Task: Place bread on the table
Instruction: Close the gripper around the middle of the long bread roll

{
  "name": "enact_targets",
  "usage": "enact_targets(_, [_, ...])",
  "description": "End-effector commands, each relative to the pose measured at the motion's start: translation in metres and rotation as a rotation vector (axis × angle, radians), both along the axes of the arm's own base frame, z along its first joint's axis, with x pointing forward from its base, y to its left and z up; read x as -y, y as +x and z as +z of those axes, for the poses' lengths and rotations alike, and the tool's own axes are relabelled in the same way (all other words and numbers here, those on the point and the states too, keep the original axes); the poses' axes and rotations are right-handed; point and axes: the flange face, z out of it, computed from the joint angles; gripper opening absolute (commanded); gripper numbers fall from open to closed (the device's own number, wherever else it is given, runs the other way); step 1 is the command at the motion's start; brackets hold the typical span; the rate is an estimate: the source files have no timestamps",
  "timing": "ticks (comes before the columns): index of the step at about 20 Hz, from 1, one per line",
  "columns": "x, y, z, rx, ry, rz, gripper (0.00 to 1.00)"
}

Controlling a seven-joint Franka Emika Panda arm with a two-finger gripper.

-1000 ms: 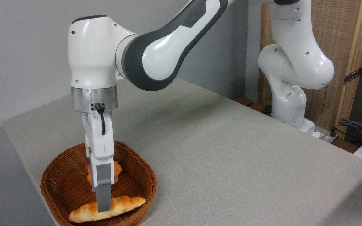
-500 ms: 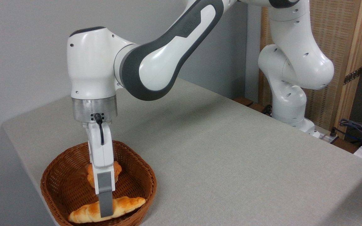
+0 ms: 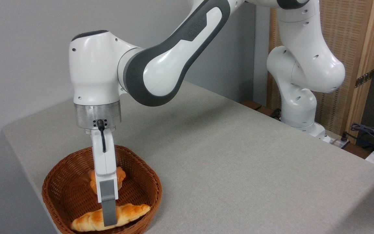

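- The grasping step is judged to be in hand: the gripper (image 3: pixel 109 223) is lowered into the basket (image 3: pixel 60 182) at the near left corner of the table (image 3: pixel 239 169), right at the bread (image 3: pixel 128 213).
- The bread is seen lying along the basket's near wall, its tapered ends showing to either side of the near finger (image 3: pixel 109 213); it is not yet out of the basket.
- Only one grey finger is visible, edge-on, crossing the front of the loaf about its middle. The second finger is hidden behind the first, so how wide the fingers stand, and whether the loaf is actually pinched, cannot be told.
- A small round bun (image 3: pixel 120 177) is seen deeper in the basket, behind the gripper body and apart from the loaf.
- Once the hold is secure, a straight lift clear of the woven rim is called for next, then a carry over to bare tabletop to the right.
- The loaf is long and would be held near its middle, so some tipping during the lift is judged possible.
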Motion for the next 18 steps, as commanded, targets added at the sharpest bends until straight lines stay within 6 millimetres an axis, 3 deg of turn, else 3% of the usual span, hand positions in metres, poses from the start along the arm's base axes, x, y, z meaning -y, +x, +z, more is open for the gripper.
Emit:
enact_targets(1, [0.001,-0.001,0.005,0.007,-0.001,-0.018,0.28])
enact_targets(12, [0.001,-0.001,0.008,0.012,-0.011,-0.004,0.3])
enact_targets(18, [0.002,-0.006,0.024,0.014,-0.058,0.05,0.33])
